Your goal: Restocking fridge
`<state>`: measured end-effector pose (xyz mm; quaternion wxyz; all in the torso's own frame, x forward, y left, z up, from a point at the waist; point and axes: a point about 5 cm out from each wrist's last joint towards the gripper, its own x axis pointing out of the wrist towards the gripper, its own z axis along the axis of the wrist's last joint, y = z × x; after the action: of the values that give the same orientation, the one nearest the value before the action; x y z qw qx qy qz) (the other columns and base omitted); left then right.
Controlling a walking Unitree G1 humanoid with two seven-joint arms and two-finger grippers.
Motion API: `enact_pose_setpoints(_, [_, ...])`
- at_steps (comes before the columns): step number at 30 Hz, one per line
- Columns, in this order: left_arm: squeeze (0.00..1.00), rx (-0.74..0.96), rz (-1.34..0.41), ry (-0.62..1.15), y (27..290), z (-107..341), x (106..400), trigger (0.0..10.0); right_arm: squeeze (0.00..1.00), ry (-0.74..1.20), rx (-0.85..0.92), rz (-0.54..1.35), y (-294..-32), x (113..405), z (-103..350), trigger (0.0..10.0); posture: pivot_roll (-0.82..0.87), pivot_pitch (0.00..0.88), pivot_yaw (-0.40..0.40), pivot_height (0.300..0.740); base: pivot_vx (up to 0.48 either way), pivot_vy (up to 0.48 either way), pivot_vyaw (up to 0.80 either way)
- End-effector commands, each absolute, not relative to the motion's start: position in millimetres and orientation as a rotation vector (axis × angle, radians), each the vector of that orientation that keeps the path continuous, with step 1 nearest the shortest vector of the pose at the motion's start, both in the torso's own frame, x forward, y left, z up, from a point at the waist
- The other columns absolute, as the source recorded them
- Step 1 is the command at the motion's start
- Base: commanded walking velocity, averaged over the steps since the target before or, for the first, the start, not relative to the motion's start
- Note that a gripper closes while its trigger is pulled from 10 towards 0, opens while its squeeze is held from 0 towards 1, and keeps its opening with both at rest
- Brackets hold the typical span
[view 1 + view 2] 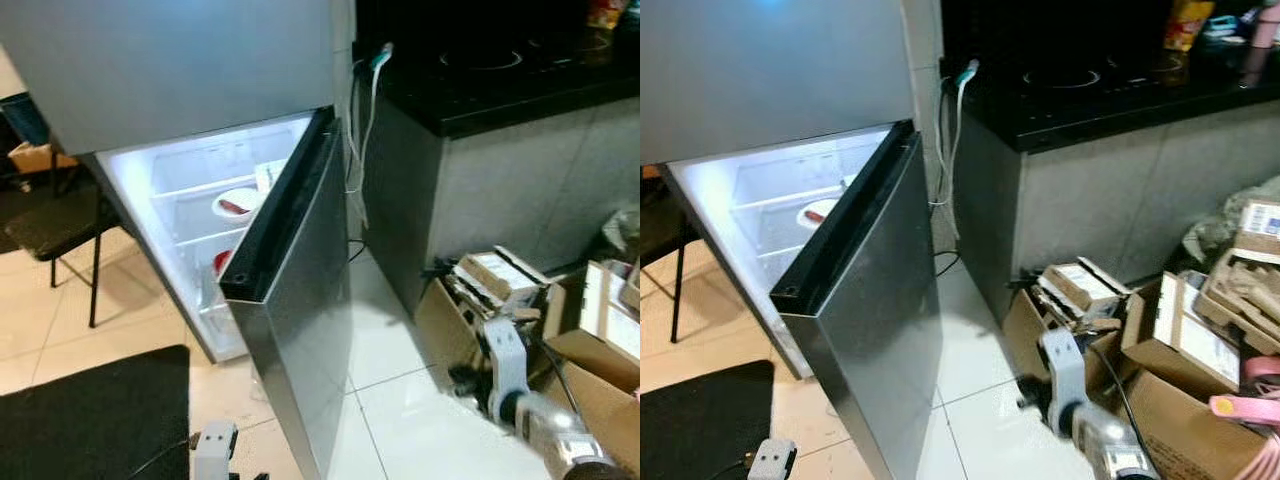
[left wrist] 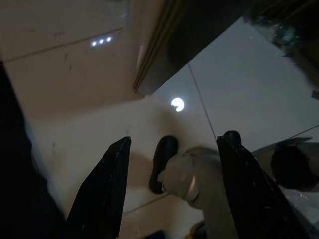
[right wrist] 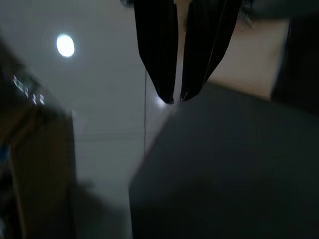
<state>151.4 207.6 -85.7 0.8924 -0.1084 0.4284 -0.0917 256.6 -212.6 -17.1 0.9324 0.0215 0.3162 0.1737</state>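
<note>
The fridge door (image 1: 300, 300) stands open ahead of both lowered arms, shelves lit. The left end effector (image 2: 172, 184) is spread open and empty; the right end effector (image 3: 174, 97) is nearly closed, holding nothing. Restocking looks barely begun; the cardboard boxes (image 1: 1180, 330) sit on the floor beside the right arm.

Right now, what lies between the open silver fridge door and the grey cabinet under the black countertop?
Bare glossy white floor tile between open silver fridge door and grey cabinet; white cables hang behind, seen in both eye views.

Head pair looks down from above; wrist cameras point at the floor.
Both eye views share the open fridge door (image 1: 290, 300), the dark floor mat (image 1: 1090, 90) and cardboard boxes (image 1: 1170, 330); each wrist view sits close over pale floor tiles (image 2: 75, 89).
</note>
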Motion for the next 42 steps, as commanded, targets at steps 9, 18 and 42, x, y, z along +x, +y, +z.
enact_pose_setpoints(9, [0.00,-0.220,-0.141,0.970,209.5,-94.9,129.8,10.0,0.00,0.821,0.037,0.238,-218.7,212.6,-55.1,10.0,0.00,0.000,0.016,0.740,0.000,0.000,0.71])
enact_pose_setpoints(18, [0.00,-0.220,-0.139,0.965,206.8,-94.7,132.5,10.0,0.00,0.927,0.058,0.088,-236.2,176.4,-73.2,10.0,-0.01,0.000,0.014,0.740,0.000,0.000,0.71])
enact_pose_setpoints(42, [0.00,-0.204,-0.162,0.984,197.0,-96.6,133.9,10.0,0.00,1.046,-0.016,0.041,-242.7,142.3,-87.7,10.0,-0.01,0.000,0.005,0.740,0.000,0.000,0.71])
